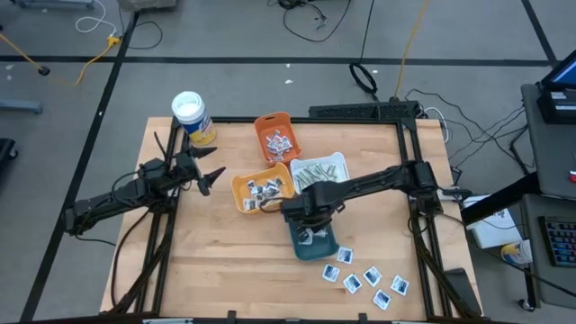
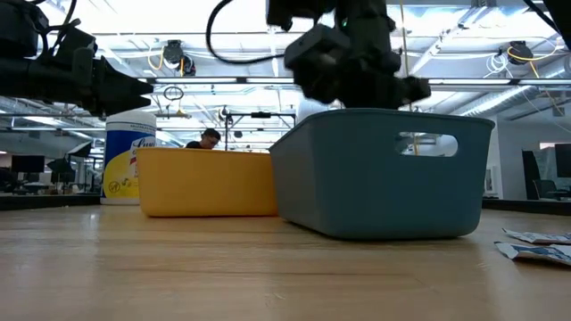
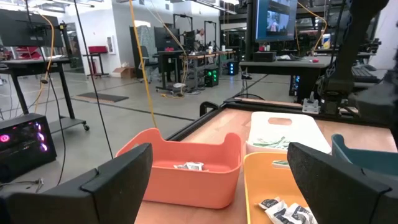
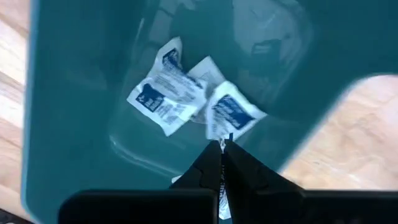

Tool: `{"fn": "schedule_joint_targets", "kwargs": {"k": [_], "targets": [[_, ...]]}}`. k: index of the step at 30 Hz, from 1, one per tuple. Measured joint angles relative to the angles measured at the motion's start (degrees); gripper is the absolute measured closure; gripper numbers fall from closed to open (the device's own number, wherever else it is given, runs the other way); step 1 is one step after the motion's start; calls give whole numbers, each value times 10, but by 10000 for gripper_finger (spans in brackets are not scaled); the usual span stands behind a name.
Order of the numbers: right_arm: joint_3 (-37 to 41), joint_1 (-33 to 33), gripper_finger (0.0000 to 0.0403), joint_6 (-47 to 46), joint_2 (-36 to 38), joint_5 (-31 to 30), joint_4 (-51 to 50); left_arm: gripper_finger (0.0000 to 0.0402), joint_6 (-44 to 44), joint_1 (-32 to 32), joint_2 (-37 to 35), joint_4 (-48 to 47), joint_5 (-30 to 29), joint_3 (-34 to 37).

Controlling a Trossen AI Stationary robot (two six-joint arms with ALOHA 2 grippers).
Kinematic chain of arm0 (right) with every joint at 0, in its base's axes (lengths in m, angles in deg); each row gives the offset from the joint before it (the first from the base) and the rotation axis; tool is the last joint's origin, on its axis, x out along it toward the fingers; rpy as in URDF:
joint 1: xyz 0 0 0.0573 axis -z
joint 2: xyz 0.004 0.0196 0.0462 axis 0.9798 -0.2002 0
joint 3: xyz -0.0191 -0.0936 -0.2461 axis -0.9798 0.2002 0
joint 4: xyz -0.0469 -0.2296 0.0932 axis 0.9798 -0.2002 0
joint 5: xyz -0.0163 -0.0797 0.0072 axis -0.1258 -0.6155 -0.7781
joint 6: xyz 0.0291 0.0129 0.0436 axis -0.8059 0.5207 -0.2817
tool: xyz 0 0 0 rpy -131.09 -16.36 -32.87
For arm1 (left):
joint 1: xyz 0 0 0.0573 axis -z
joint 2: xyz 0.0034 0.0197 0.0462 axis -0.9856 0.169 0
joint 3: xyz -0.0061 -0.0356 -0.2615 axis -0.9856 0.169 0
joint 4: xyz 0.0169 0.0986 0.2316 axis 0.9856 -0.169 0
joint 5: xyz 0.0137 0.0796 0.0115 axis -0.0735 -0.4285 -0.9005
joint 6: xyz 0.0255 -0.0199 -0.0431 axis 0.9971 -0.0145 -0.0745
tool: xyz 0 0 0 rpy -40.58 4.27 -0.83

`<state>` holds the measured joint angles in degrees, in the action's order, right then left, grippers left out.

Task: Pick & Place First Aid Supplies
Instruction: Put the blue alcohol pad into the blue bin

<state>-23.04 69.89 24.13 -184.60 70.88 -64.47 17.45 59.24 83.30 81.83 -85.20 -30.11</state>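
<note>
From overhead, I have the right hand (image 1: pixel 310 214) directly above the deep teal plastic tray (image 1: pixel 317 243), which I use as my landmark. Blue-printed white square sachets (image 1: pixel 369 278) lie loose on the wooden surface (image 1: pixel 216 270) just beside that tray. The left hand (image 1: pixel 209 175) waits well apart from it, fingers spread wide.

At surface level, the right hand hangs over the tray's rim.

On the right wrist camera, closed fingertips (image 4: pixel 219 155) pinch a sachet edge (image 4: pixel 224 138); three more sachets (image 4: pixel 166 93) lie inside the tray.

Grey floor (image 1: pixel 270 36) with black tape lines, cables; workbenches (image 3: pixel 292 62), monitor (image 3: pixel 273 18), ceiling lights behind.
</note>
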Motion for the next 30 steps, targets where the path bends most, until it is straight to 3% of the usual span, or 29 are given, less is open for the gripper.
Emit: {"fn": "schedule_joint_targets", "kwargs": {"k": [19, 24, 30], "targets": [[9, -10, 384, 33, -51, -15, 65, 23, 0, 0, 0, 0, 0, 0], [9, -8, 327, 77, -44, -14, 65, 23, 0, 0, 0, 0, 0, 0], [9, -6, 208, 181, -1, -68, 69, 23, 0, 0, 0, 0, 0, 0]]}}
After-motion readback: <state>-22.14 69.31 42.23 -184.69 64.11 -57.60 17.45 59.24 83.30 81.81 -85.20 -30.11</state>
